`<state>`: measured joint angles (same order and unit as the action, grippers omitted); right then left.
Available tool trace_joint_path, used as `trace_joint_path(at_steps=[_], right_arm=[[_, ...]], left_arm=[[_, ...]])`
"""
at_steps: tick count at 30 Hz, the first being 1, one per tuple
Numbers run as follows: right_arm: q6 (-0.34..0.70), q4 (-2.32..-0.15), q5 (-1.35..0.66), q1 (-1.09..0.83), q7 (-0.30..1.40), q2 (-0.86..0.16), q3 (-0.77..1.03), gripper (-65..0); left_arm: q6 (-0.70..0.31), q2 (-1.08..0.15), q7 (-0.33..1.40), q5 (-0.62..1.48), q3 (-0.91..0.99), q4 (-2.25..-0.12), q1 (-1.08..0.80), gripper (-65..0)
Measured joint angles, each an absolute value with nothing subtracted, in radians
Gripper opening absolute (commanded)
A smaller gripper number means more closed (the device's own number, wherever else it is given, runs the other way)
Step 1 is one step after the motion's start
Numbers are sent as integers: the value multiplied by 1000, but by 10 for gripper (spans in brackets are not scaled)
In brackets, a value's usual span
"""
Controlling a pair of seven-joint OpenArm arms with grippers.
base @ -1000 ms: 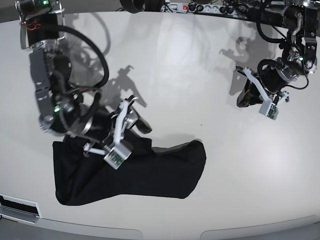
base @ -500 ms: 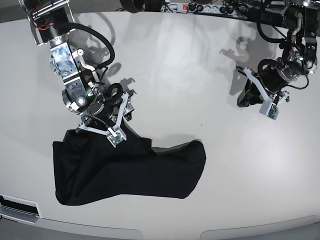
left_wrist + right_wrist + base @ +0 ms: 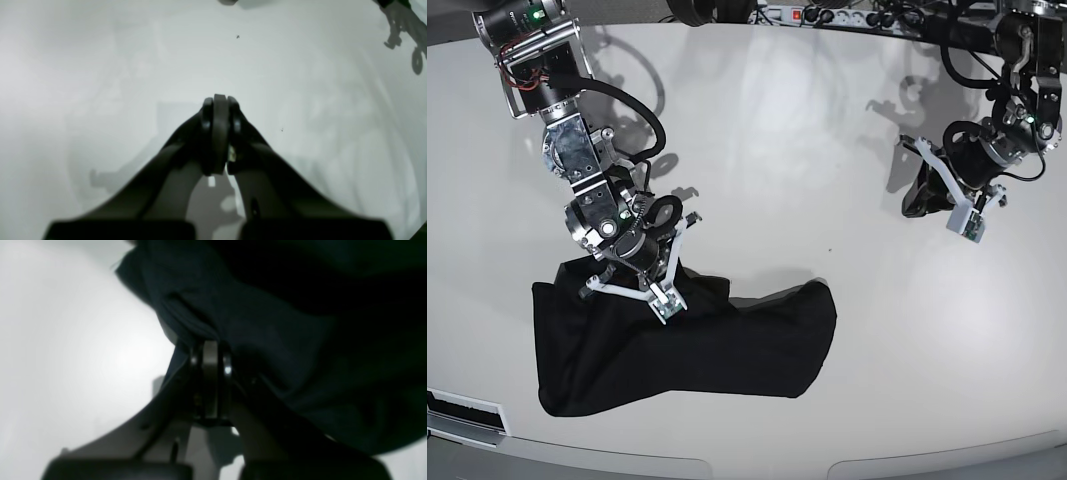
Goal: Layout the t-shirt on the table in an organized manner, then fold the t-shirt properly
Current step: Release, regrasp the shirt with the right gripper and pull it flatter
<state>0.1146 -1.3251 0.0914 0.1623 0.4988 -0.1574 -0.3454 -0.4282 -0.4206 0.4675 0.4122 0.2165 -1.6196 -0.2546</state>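
Note:
The black t-shirt (image 3: 697, 345) lies bunched in a long heap on the white table (image 3: 827, 140), near the front left. My right gripper (image 3: 627, 272) points down onto the shirt's upper edge. In the right wrist view its jaws (image 3: 210, 344) are shut, with a fold of the t-shirt (image 3: 267, 333) pinched at the tips and the bare table (image 3: 66, 356) to the left. My left gripper (image 3: 916, 204) hovers far off at the right, over bare table. In the left wrist view it (image 3: 220, 100) is shut on nothing.
A power strip (image 3: 822, 14) and cables run along the table's back edge. A pale slotted plate (image 3: 465, 415) sits at the front left corner. The rounded front edge of the table runs just below the shirt.
My right arm has swung upright and come down onto the shirt's upper edge, and its jaws have gone from open to shut on the fabric. The left arm has not moved.

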Motion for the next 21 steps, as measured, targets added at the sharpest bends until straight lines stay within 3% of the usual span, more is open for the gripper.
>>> trace_joint_path(at_steps=[8,15,19,21], right_arm=[[89,-1711,74,152,628,-208,-345,-650],[184,-1960,31,151,708,-255,-345,-650],[336,-1978,-96,146,745,-268,-345,-650],[364,-1979,-101,126,744,-268,-345,-650]], left_arm=[[-430,-421,468,412,216,-1620,-255,-650],[-430,-421,467,412,216,-1620,-254,-650],[-431,-421,467,413,216,-1620,-254,-650],[-477,-421,468,412,216,-1620,-254,-650]])
